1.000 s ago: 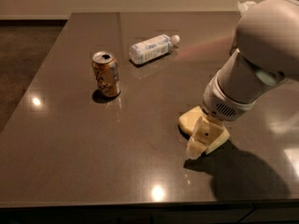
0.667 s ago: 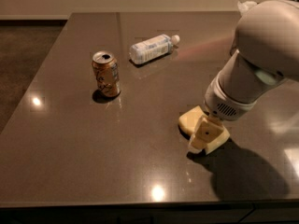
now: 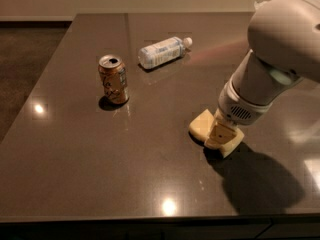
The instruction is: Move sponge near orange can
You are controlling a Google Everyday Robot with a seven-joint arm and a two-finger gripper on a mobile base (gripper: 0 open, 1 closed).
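Observation:
The pale yellow sponge [image 3: 201,124] lies flat on the dark table [image 3: 100,174], right of centre. My gripper [image 3: 220,135] comes down from the big white arm at the right and sits on the sponge, covering its middle; sponge shows on both sides of it. The orange can [image 3: 113,79] stands upright at the left centre, well apart from the sponge, about a third of the table's width to its left and a little farther back.
A clear plastic bottle [image 3: 162,52] with a white label lies on its side behind the can. The white arm [image 3: 280,49] fills the upper right. The table's front edge [image 3: 150,218] runs along the bottom, with dark floor at the left.
The gripper has shifted slightly down and back over the sponge. The can and the bottle have not moved.

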